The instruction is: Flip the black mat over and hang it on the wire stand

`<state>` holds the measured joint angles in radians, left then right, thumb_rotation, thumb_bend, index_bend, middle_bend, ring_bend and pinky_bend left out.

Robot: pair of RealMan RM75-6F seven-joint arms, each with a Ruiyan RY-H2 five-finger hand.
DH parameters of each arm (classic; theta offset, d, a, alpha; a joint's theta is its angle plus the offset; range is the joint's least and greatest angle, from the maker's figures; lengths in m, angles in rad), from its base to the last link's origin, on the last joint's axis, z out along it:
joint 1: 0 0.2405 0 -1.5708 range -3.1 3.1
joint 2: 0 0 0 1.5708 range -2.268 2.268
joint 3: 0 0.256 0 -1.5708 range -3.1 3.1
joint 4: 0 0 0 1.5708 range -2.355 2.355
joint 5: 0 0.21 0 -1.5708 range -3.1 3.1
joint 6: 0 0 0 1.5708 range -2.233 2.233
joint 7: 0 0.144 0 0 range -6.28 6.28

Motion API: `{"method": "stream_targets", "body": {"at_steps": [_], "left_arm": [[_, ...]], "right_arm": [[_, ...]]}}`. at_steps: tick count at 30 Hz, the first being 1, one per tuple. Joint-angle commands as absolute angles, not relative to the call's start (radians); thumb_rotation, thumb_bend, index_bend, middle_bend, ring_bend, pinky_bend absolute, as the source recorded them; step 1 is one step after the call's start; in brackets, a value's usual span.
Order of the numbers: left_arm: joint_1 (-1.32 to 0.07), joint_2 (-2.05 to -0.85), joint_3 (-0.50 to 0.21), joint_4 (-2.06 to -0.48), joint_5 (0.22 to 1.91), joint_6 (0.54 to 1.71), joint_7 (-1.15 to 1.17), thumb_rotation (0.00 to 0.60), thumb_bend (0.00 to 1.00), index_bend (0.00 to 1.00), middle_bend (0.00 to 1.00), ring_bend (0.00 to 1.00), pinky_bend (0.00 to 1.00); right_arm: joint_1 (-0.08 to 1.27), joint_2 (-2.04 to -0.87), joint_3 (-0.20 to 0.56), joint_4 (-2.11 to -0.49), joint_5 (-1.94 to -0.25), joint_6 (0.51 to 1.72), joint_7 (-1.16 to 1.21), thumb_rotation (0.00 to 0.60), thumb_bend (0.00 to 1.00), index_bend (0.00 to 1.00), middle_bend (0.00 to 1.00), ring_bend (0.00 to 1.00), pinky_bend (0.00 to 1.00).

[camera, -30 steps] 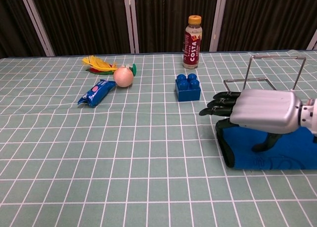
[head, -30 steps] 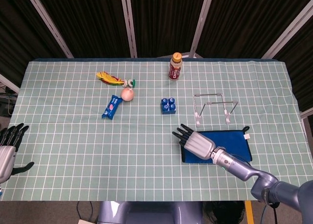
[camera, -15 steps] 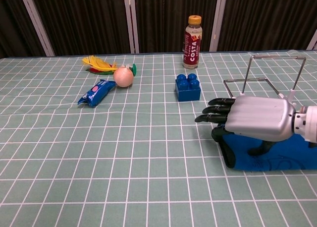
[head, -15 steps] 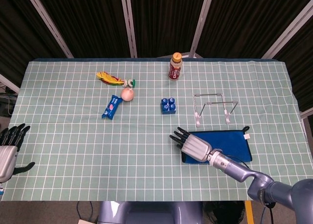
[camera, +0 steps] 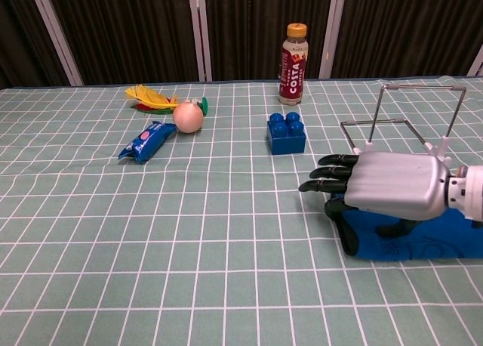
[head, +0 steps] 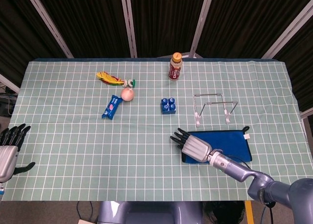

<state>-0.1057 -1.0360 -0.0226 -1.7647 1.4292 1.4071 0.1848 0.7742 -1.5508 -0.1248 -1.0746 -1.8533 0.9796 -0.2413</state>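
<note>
The mat (head: 230, 143) lies flat at the near right of the table, blue face up with a black edge showing at its left end (camera: 346, 233). My right hand (head: 193, 145) hovers over that left end, palm down, fingers stretched out past the edge and pointing left (camera: 324, 172). Its thumb hangs down onto the blue face, and it holds nothing. The wire stand (head: 212, 106) stands upright just behind the mat (camera: 415, 119). My left hand (head: 7, 148) hovers open at the table's near left edge, far from the mat.
A blue toy brick (head: 168, 105) sits left of the stand, with a brown drink bottle (head: 175, 66) behind it. Further left lie a peach-coloured ball (head: 127, 94), a blue snack packet (head: 111, 106) and a yellow-red feathery toy (head: 110, 78).
My right hand has slid a little left and sunk lower over the mat's left end. The mat and the left hand have not moved.
</note>
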Motion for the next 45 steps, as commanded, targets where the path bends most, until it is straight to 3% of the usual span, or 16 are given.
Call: {"method": "stream_targets", "body": {"at_steps": [1,7,39,45], "left_arm": [[-0.106,-1.036,-0.023,-1.765,1.429,1.407,0.185,0.600,0.00,0.00,0.00,0.00,0.00],[-0.107,-1.038,-0.022,-1.765,1.427,1.406,0.188,0.600,0.00,0.00,0.00,0.00,0.00],[-0.108,-1.038,-0.019,-1.765,1.429,1.406,0.187,0.600,0.00,0.00,0.00,0.00,0.00],[-0.108,-1.039,-0.019,-1.766,1.430,1.406,0.190,0.600,0.00,0.00,0.00,0.00,0.00]], "right_arm": [[0.774,-1.552,-0.129,-1.069,-1.855,0.986,-0.236,0.600,0.13,0.39,0.00,0.00,0.00],[0.770,-1.554,-0.139,-1.057,-1.858,1.000,-0.221,0.600,0.14,0.47,0.00,0.00,0.00],[0.748,-1.566,-0.184,-0.972,-1.888,1.095,-0.125,0.600,0.21,0.50,0.02,0.00,0.00],[0.747,-1.567,-0.187,-0.966,-1.888,1.099,-0.120,0.600,0.30,0.51,0.03,0.00,0.00]]}}
